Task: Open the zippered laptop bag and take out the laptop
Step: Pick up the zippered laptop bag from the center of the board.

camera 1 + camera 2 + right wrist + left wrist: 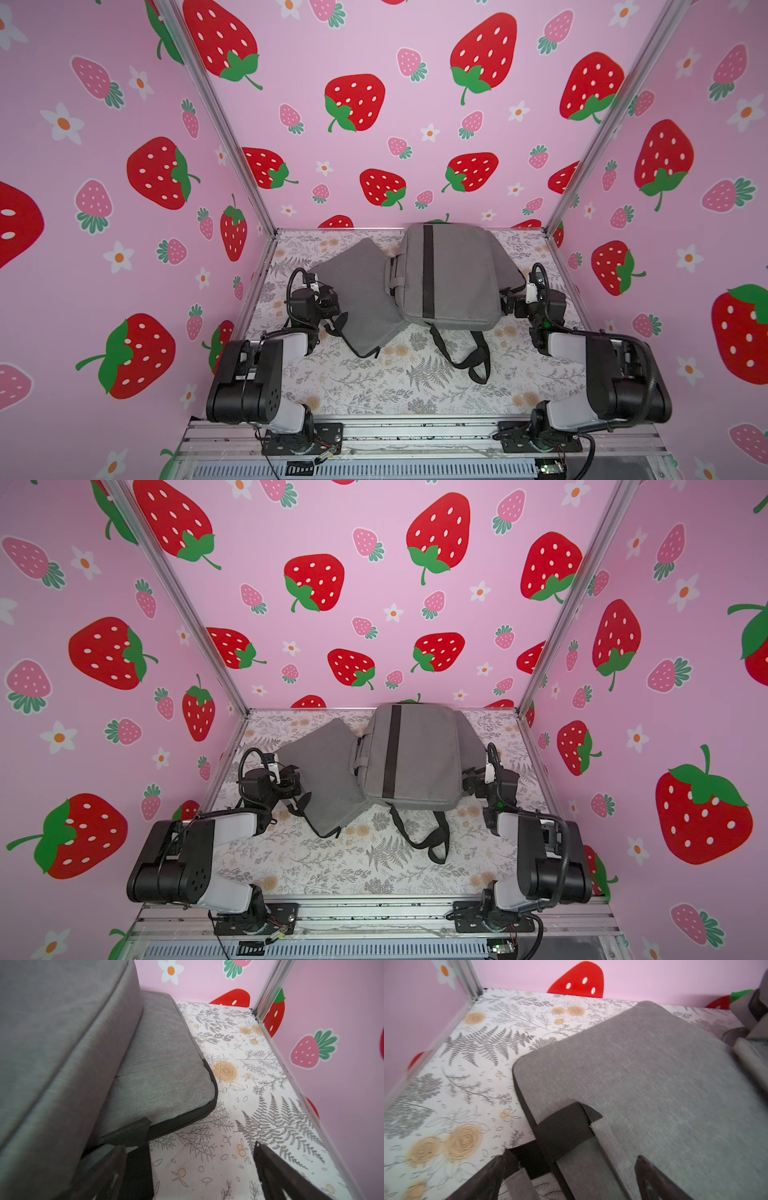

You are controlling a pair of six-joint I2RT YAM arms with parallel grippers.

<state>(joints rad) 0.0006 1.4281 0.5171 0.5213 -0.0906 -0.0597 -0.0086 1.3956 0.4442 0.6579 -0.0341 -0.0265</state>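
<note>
Finds the grey laptop bag [457,274] lying flat on the floral table [374,390], hard against the far edge and somewhat toward the far right corner, with a black stripe [428,270] down its top face, a carry handle [397,274] on the side facing the left edge and a black shoulder strap [478,357] looping out toward the near edge. Gives no clear sight of the zipper. Shows a flat grey fabric sleeve [357,291] just beside the bag toward the left edge, lying skewed, one corner tucked under the bag. Shows a second grey padded piece [166,1064], rimmed in black, under the bag on the side facing the right edge. Has the left arm [257,374] folded at the near left corner, elbow out toward the left edge, forearm low and reaching forward, wrist turned inward. Has the left gripper [332,301] spread wide and empty at the sleeve's left side, jaws straddling a black webbing band [564,1130] on the fabric; offers no way to judge contact with it. Mirrors that pose with the right arm [615,374] at the near right corner, elbow out toward the right edge, wrist turned in toward the bag. Has the right gripper [508,305] likewise released and holding nothing, low beside the bag, one jaw close to the bag's lower edge, its mate over bare table.
</note>
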